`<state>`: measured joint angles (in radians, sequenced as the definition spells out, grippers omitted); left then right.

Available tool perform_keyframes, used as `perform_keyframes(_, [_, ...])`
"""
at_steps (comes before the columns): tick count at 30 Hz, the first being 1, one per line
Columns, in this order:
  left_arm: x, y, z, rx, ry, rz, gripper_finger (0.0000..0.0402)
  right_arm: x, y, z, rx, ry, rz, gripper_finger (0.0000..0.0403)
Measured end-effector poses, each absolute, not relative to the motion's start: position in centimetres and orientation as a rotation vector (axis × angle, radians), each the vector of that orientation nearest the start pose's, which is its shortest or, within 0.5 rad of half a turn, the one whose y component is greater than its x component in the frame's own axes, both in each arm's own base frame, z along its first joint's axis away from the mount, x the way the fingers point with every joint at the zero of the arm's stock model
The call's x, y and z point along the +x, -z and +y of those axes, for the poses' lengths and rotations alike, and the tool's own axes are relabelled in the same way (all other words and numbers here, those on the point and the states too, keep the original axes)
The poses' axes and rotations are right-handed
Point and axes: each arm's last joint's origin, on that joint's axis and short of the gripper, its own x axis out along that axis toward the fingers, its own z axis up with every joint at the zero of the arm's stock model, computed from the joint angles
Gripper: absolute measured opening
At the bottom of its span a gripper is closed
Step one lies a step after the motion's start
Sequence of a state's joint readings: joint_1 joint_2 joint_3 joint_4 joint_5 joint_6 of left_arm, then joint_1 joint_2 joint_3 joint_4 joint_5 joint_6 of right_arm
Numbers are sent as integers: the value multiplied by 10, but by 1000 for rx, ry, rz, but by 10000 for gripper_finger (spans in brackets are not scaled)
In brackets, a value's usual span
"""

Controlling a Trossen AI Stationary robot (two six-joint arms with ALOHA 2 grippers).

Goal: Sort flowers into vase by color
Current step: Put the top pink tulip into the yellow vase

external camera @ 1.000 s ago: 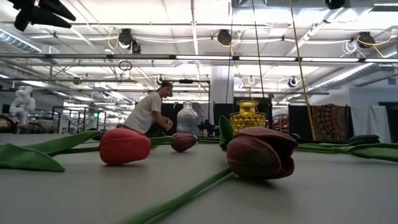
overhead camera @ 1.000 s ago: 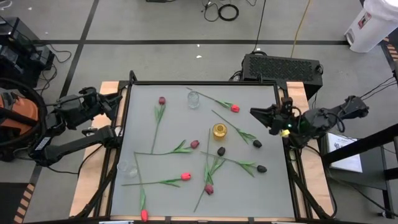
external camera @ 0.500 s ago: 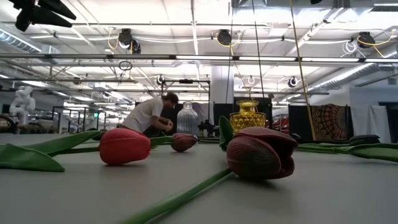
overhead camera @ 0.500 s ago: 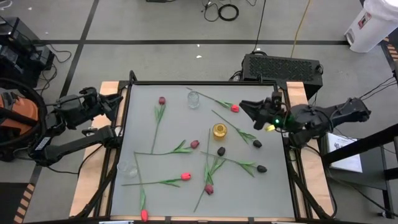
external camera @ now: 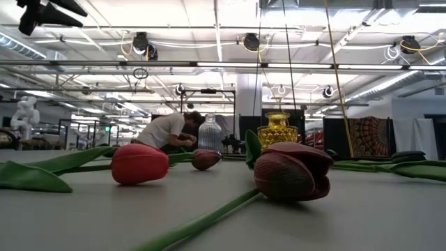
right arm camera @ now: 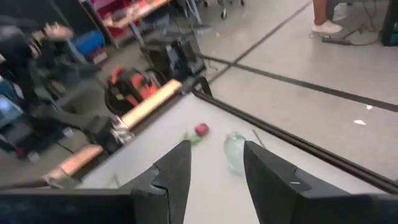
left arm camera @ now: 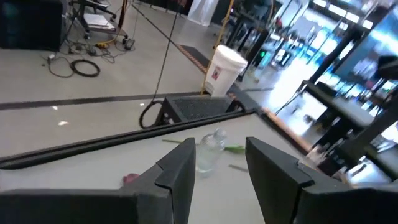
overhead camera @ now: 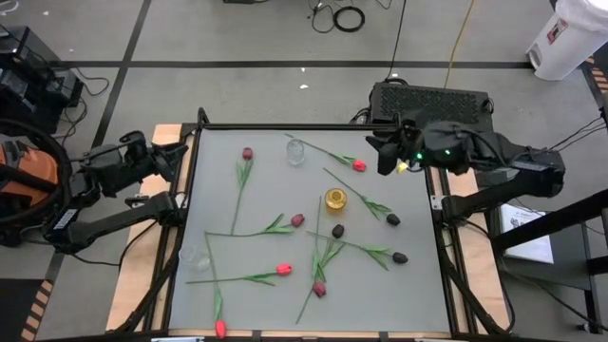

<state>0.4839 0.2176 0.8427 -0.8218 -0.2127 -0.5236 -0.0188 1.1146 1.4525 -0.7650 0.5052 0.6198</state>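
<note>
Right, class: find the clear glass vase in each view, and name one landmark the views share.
High: clear vase, far edge of table, left of centre.
Low: centre background, left of the yellow vase.
Left wrist: between the fingers.
Right wrist: between the fingers.
Landmark: the table's black far rail.

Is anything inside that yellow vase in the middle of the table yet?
No stems stick out of the yellow vase; the flowers lie flat on the table. Its bottom is hidden.
</note>
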Motion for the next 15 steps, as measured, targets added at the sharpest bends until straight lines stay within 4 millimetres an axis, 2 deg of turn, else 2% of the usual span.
perform_keyframes(6, [16, -337, 15, -644, -711, -68, 148, 214, -426, -37, 503, 586, 392, 139])
perform_keyframes(15, [19, -345, 14, -694, -610, -134, 148, 234, -399, -72, 544, 642, 567, 139])
